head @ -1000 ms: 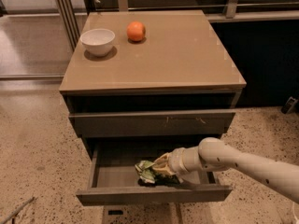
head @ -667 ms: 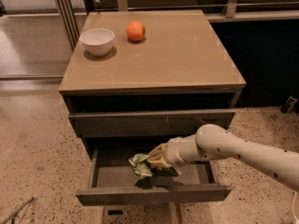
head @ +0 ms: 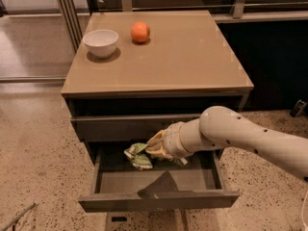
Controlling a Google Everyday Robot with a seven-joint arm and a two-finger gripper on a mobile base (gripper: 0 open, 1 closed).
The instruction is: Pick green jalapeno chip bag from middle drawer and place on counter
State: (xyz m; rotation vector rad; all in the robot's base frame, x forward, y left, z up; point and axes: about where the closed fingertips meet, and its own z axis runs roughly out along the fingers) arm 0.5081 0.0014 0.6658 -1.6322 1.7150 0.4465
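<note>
Raised above the middle drawer point(head: 159, 202), the gripper point(head: 155, 147) clamps the green jalapeno chip bag point(head: 137, 158) on its left.

1. The claw point(head: 155, 147), at lower centre over the middle drawer point(head: 115, 182), covers the right part of the green jalapeno chip bag point(head: 138, 157).
2. The arm point(head: 260, 138) runs off the frame's right edge.

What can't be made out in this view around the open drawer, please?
In the camera view:
- Right part of the green jalapeno chip bag: hidden behind the gripper, which is over the middle drawer, at the bag.
- Drawer floor at back right: covered by the arm.
- Arm's base: cut off by the right edge.
- Bag's print: too small to read.
</note>
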